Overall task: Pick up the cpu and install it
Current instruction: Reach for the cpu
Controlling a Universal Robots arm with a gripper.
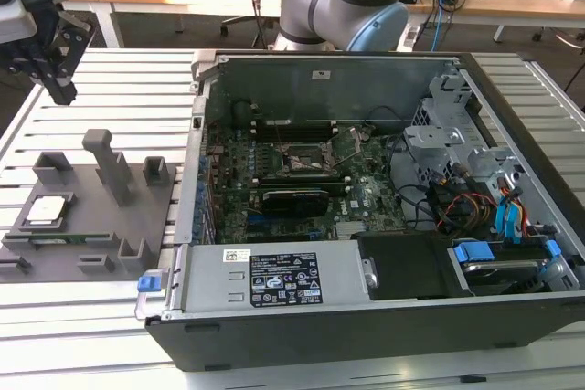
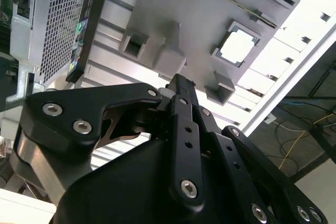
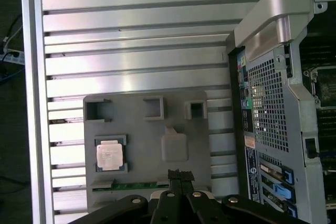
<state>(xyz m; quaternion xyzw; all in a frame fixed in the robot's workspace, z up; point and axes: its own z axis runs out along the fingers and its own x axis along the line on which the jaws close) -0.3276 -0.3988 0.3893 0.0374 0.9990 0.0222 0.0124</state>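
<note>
The claw (image 1: 62, 89) hangs in the air above the grey tray (image 1: 91, 226), its two fingers pressed together with nothing between them; both wrist views show the closed tips (image 3: 180, 173) (image 2: 182, 81) well clear of the tray's surface. The cpu (image 1: 46, 210) lies flat in a square pocket of that tray, silver top upward, and shows in the first wrist view (image 3: 110, 156) and the second wrist view (image 2: 239, 45) seated within its raised corner pieces. The claw is apart from the cpu and touches nothing. In the first wrist view its tips are nearer the tray's tall post (image 3: 174, 145) than the cpu's pocket. A thin green strip (image 3: 137, 185) sits in a slot along the tray's edge just beside the cpu. The tray rests on a slatted metal table (image 1: 110, 79), and the open computer case (image 1: 366, 317) stands just beside the tray, with its socket (image 1: 306, 162) on the board inside, well apart from the tray.
</note>
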